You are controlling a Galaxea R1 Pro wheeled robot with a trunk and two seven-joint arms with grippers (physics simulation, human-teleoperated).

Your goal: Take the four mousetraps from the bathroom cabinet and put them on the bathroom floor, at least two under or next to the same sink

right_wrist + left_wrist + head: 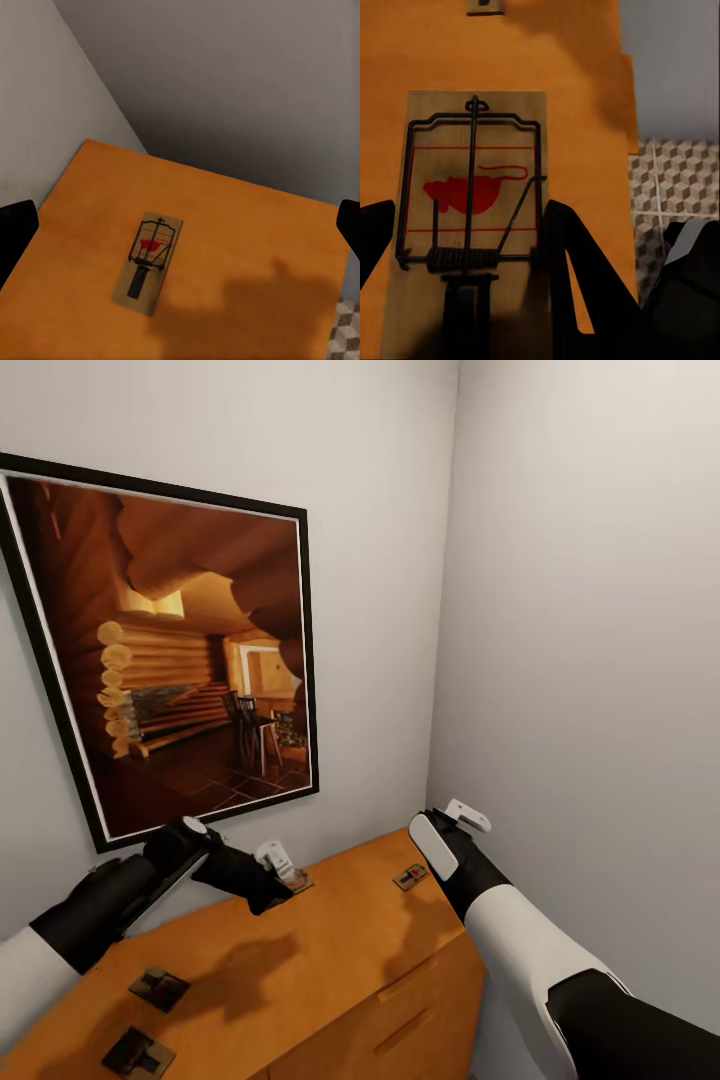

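Note:
The orange-brown cabinet (pixel 340 950) stands in a wall corner with several mousetraps on its flat top. My left gripper (pixel 282 866) is low over one mousetrap (pixel 298 882). In the left wrist view this mousetrap (pixel 472 202) lies flat between the dark fingers (pixel 561 240) of the left gripper (pixel 469 214), which is open around it. My right gripper (pixel 458 822) hovers open above another mousetrap (pixel 410 877), which the right wrist view shows as a mousetrap (pixel 148 259) lying below the gripper (pixel 180 217). Two more mousetraps (pixel 158 987) (pixel 137 1052) lie near the cabinet's left front.
A large black-framed picture (pixel 180 660) of a log cabin hangs on the wall right behind the cabinet. A plain wall (pixel 580 660) closes off the right side. Cube-patterned bathroom floor (pixel 667 180) shows beside the cabinet's edge. Drawer fronts (pixel 400 1000) face me.

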